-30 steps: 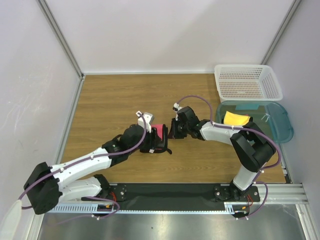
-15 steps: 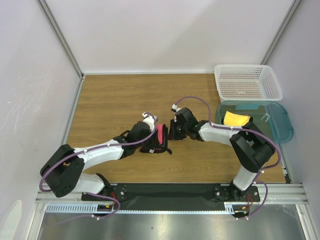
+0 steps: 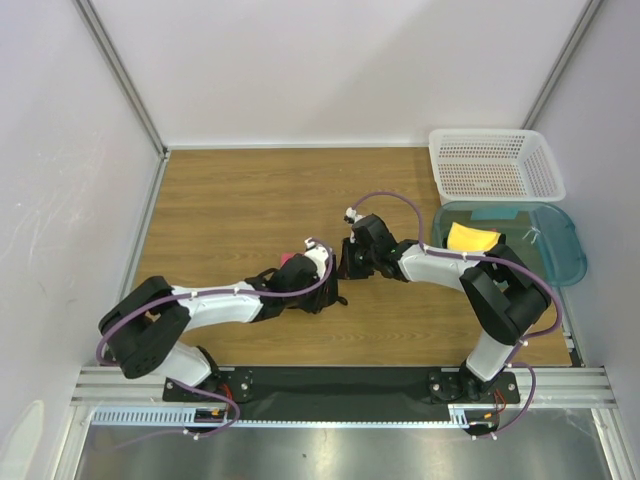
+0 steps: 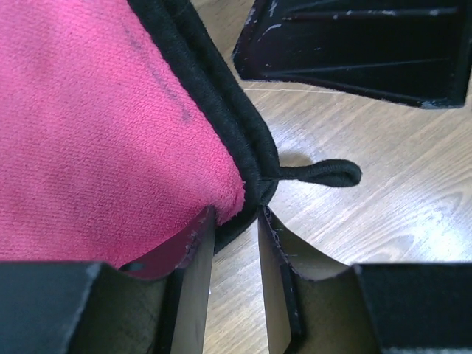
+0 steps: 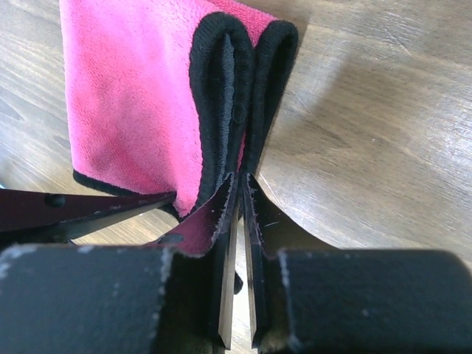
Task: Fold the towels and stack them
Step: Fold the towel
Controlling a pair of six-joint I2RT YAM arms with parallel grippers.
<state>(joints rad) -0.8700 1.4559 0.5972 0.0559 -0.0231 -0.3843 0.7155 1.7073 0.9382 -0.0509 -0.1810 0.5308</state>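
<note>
A pink towel with a black hem lies folded on the wooden table between my two grippers. In the top view only a sliver of it shows beside the left wrist. My left gripper is over the towel. In the left wrist view its jaws stand slightly apart, with the towel's corner and hem at the tips and bare wood between them. My right gripper faces it from the right. In the right wrist view it is shut and empty just beside the towel's doubled black edge.
A yellow towel lies in a teal bin at the right. A white mesh basket stands behind it. The towel's black hanging loop lies on the wood. Metal frame posts stand at the back corners.
My left arm has come down over the pink towel, covering most of it. The right gripper has stayed in place beside the towel's edge.
</note>
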